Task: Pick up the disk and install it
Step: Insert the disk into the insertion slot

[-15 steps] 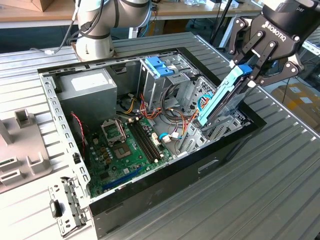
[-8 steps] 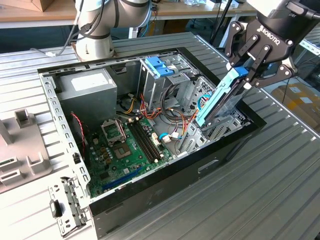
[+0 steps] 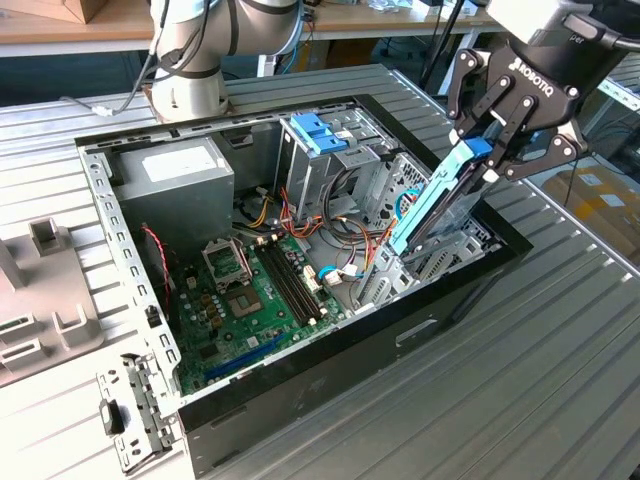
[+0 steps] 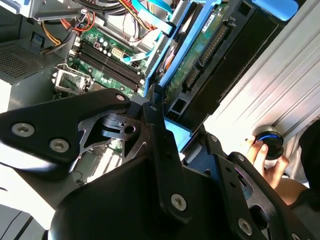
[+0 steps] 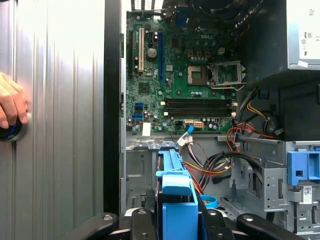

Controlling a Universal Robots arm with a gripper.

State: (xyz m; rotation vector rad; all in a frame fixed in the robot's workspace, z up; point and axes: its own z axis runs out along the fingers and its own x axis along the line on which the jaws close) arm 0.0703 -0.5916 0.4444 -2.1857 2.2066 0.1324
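The disk (image 3: pixel 435 205) sits in a blue plastic carrier and hangs tilted, upper end toward the exterior view's right, lower end dipping into the open computer case (image 3: pixel 420 325) beside the bay at that side. My gripper (image 3: pixel 492 150) is shut on the disk's upper end, its black fingers clamping the blue carrier. In the second wrist view the disk's green circuit-board underside (image 4: pixel 200 47) stretches away from the gripper (image 4: pixel 167 127). In the first wrist view the blue carrier (image 5: pixel 177 200) stands between the fingers (image 5: pixel 142 222), above the case's cables.
Inside the case lie a green motherboard (image 3: pixel 250 300), a grey power-supply box (image 3: pixel 175 180), a drive cage with light-blue tabs (image 3: pixel 320 135) and loose cables (image 3: pixel 340 215). A loose metal bracket (image 3: pixel 130 415) lies on the ribbed table. A person's hand (image 5: pixel 11 105) rests on a knob.
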